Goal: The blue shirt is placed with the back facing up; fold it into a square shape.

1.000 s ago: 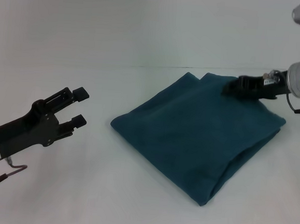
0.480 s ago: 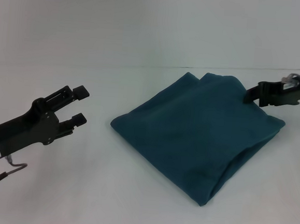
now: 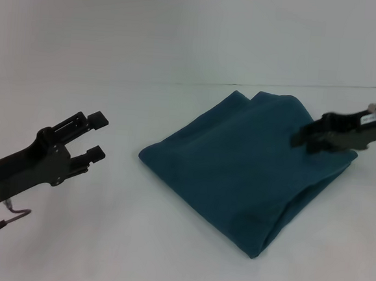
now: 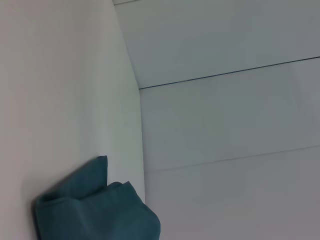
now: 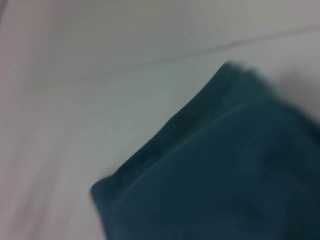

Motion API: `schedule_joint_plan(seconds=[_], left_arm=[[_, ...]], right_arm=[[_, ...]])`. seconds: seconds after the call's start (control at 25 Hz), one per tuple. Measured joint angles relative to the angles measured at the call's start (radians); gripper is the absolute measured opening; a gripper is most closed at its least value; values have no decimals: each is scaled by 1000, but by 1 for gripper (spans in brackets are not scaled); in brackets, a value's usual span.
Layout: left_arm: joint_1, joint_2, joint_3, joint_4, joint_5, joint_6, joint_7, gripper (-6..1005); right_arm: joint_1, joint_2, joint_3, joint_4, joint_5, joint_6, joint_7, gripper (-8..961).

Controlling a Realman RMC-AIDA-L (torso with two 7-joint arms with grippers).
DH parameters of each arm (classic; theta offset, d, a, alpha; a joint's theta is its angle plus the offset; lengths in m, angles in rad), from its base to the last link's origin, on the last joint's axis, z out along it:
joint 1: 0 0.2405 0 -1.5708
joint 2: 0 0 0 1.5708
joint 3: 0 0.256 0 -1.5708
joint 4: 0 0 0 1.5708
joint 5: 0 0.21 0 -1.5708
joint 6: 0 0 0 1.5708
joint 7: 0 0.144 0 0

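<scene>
The blue shirt (image 3: pixel 238 170) lies folded into a rough square on the white table (image 3: pixel 181 62), one corner pointing toward me. It also shows in the left wrist view (image 4: pixel 95 215) and the right wrist view (image 5: pixel 225 175). My right gripper (image 3: pixel 302 138) hovers over the shirt's right corner, holding no cloth. My left gripper (image 3: pixel 98 133) is open and empty, well to the left of the shirt and apart from it.
Bare white table surface surrounds the shirt on every side. A thin seam line (image 3: pixel 179 83) runs across the table behind the shirt.
My right gripper has left the shirt's far edge, drawn back to the right, then come forward over the right corner. The shirt has not moved. My left gripper stayed still.
</scene>
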Motion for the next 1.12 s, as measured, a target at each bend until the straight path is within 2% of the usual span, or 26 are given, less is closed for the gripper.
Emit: schedule_joint_plan(seconds=[0.16,0.36,0.6,0.88,1.12], left_arm=[[-4,0,0,0,0,-2,0,920],[-4,0,0,0,0,-4,0,920],[-4,1,0,0,0,-5,0,920],[-12,0,3,0,0,-5,0,920],[-24,7,51,7,44,4,-36,920]], right_arm=[[8,10,-1,76,22,10,-28,484],[11,13,-6,115,14,10,-38,484],[5,-7,-7,123,-58,19,-14,483],[4,-29,-3,111,-152,95,20,483],[-7,-36,9,-28,-167,68,20,483]])
